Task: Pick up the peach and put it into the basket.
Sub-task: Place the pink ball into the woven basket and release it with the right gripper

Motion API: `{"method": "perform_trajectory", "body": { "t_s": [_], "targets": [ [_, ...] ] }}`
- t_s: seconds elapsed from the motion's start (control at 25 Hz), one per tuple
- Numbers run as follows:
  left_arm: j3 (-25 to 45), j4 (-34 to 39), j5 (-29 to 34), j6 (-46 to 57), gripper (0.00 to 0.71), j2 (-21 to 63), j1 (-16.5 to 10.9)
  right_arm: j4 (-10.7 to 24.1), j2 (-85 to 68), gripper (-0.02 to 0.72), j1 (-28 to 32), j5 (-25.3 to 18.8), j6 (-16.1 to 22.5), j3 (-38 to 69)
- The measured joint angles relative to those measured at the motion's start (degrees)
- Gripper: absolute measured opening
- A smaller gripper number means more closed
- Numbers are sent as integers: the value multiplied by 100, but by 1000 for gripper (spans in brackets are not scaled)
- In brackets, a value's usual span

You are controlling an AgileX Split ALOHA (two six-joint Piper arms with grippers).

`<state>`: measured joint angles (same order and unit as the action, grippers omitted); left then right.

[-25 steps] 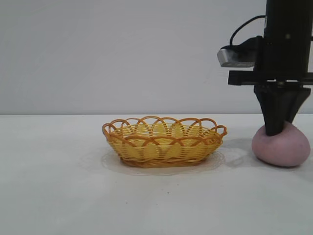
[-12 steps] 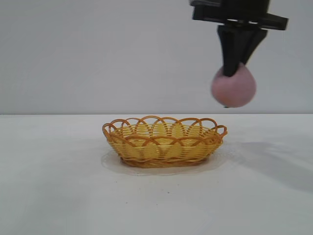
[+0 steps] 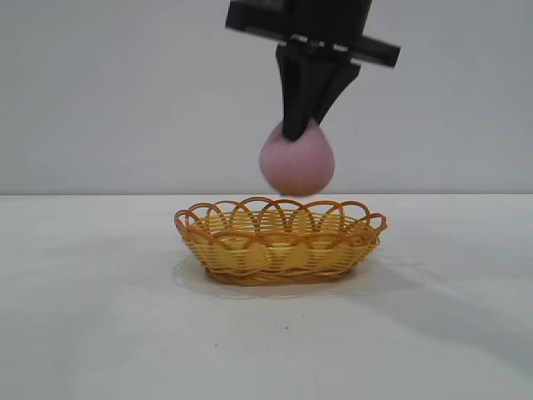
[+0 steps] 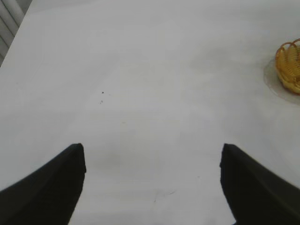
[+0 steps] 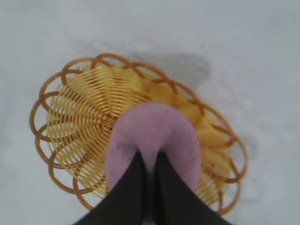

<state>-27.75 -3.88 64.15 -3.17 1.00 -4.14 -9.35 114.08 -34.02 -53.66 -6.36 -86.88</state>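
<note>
Peach (image 3: 296,164): pinched at pointed top by right gripper (image 3: 300,129) jaws, suspended above basket (image 3: 280,240) for release. Left gripper (image 4: 150,187): jaws open, idle, well apart from basket.

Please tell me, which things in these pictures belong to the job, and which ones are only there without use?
Belong to the job:
- peach, held above the basket
- basket, nothing in it
- right gripper, shut on the peach

Only there:
- left gripper, open over bare table, apart from the basket
</note>
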Motion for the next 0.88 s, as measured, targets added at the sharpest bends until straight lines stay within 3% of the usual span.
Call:
{"method": "perform_trajectory", "body": {
  "t_s": [0.12, 0.16, 0.2, 0.4, 0.52, 0.64, 0.68, 0.88],
  "targets": [
    [0, 0, 0, 0, 527, 0, 0, -38, 210, 0, 0, 0, 0, 0],
    [0, 0, 0, 0, 527, 0, 0, -49, 258, 57, 0, 0, 0, 0],
    [0, 0, 0, 0, 527, 0, 0, -63, 284, 57, 0, 15, 0, 0],
    [0, 0, 0, 0, 527, 0, 0, -164, 324, 372, 0, 73, 0, -9],
    [0, 0, 0, 0, 527, 0, 0, -148, 324, 482, 0, 84, 0, -9],
    [0, 0, 0, 0, 527, 0, 0, 66, 261, 468, 0, 107, 0, -22],
    [0, 0, 0, 0, 527, 0, 0, 170, 214, 510, 0, 107, 0, -37],
    [0, 0, 0, 0, 527, 0, 0, 586, -9, 494, 198, 26, 0, -346]
  ]
}}
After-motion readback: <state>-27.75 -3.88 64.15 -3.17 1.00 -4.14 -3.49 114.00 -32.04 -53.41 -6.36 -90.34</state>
